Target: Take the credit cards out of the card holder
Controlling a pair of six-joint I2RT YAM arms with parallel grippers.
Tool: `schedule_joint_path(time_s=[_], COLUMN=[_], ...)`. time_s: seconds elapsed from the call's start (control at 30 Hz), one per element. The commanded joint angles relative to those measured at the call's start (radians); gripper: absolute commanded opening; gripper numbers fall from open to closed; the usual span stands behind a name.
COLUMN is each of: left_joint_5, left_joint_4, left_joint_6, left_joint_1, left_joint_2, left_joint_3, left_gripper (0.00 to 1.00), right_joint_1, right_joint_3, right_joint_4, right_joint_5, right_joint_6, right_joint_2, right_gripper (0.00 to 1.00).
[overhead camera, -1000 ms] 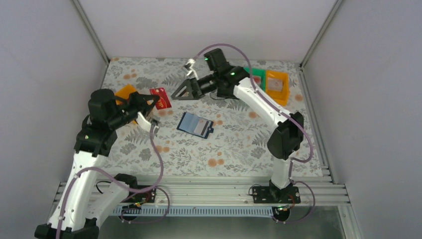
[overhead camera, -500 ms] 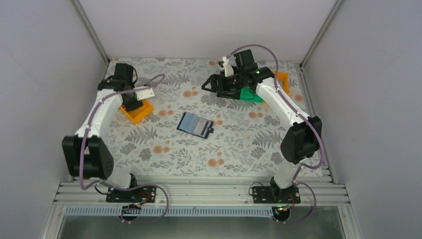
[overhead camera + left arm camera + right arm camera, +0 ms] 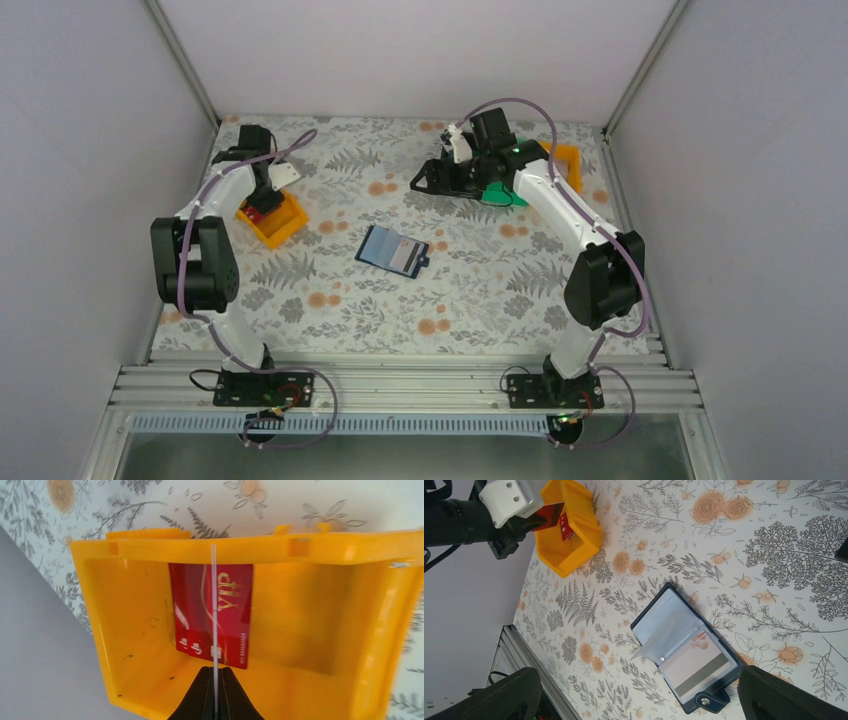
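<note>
The navy card holder [image 3: 392, 250] lies open mid-table. In the right wrist view, the card holder [image 3: 659, 625] shows clear sleeves, and one pale card with a grey stripe [image 3: 696, 672] is still in a sleeve. My left gripper [image 3: 214, 675] is shut on a thin credit card [image 3: 214, 605] seen edge-on, held over the left orange bin [image 3: 250, 547]. A red VIP card [image 3: 232, 615] lies inside that bin. From above, my left gripper [image 3: 260, 200] is at this bin [image 3: 288, 222]. My right gripper [image 3: 422, 184] is open and empty, raised behind the holder, apart from it.
A green bin [image 3: 500, 192] and a second orange bin [image 3: 568, 160] stand at the back right, under my right arm. The left orange bin [image 3: 574, 545] sits close to the left wall. Flowered cloth covers the table [image 3: 450, 300].
My left arm has moved left and down, over the orange bin. My right gripper has drawn back to the right. The card holder has not moved.
</note>
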Motion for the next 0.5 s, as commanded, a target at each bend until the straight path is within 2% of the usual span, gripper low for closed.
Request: schedule_joint_path(time_s=[0.0,0.1,0.33,0.4,0.47], left_joint_5=[-0.102,-0.140,-0.189,-0.201,-0.211], left_joint_4=[0.097,0.157,0.187,0.192,0.200], left_joint_6=[-0.031,-0.013,-0.021,-0.024,-0.025], left_joint_1=[0.013,0.011,0.012,0.013,0.013], left_joint_2=[0.030,0.053,0.127,0.139,0.145], left_joint_3=[-0.006,-0.045,-0.024,-0.014,-0.013], left_gripper=[0.02,0.02,0.04,0.10,0.20], right_joint_1=[-0.010,-0.012,-0.015,-0.015,-0.015], right_joint_3=[-0.014,-0.022,-0.008,-0.009,-0.011], right_joint_4=[0.001,0.010,0.002,0.000,0.002], right_joint_5=[0.008,0.006,-0.007,-0.005,-0.007], right_joint_6=[-0.018,-0.015,-0.020,-0.021,-0.020], right_joint_2=[-0.019,-0.019,-0.009,-0.010,-0.012], right_gripper=[0.99,0.99,0.99,0.99,0.99])
